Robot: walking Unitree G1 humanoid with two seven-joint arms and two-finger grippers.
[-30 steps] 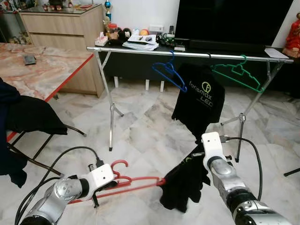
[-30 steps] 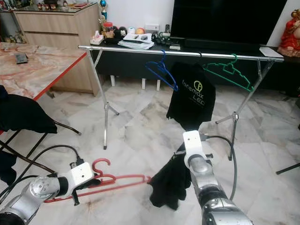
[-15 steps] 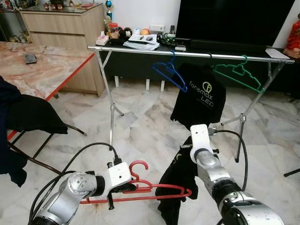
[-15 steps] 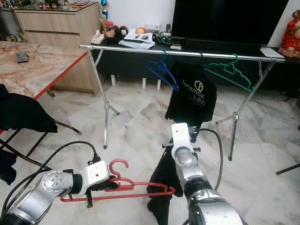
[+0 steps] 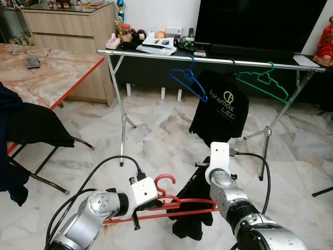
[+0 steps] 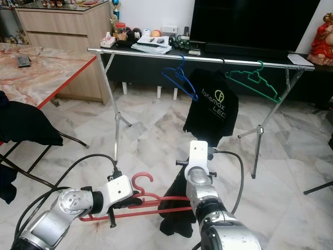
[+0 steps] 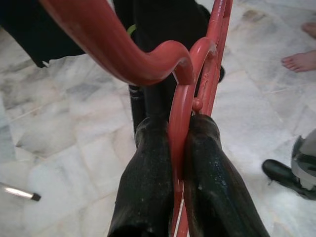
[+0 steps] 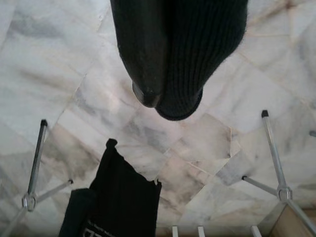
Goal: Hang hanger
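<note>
Closest to me, my left gripper point(image 7: 177, 148) is clamped on the red hanger point(image 5: 171, 200), its two black fingers point(image 7: 148, 177) pinching the hanger's neck just under the hook, as the left wrist view shows plainly. The hanger lies roughly level, low over the marble floor point(image 5: 156, 135), with its hook curling upward and its far end reaching toward my right arm. My right gripper point(image 8: 153, 94) has a dark knitted garment point(image 5: 190, 221) pressed against one finger; I can make out that cloth beside a black fingertip in the right wrist view, but I cannot tell whether the fingers are closed on it. The garment droops below the hanger's right end, bunched and overlapping it.

Beyond my arms stands a silver clothes rack point(image 5: 208, 58) on splayed legs. On its rail hang a blue hanger point(image 5: 187, 80), a black T-shirt point(image 5: 221, 112) with a printed logo, and a green hanger point(image 5: 263, 82), in that order from left to right. To my left is a red-edged marble table point(image 5: 47, 78) with dark clothing draped over a chair point(image 5: 31, 130) just beside it. Behind the rack sit a low black console point(image 5: 156, 49) cluttered with small objects and a large dark screen point(image 5: 260, 23).
</note>
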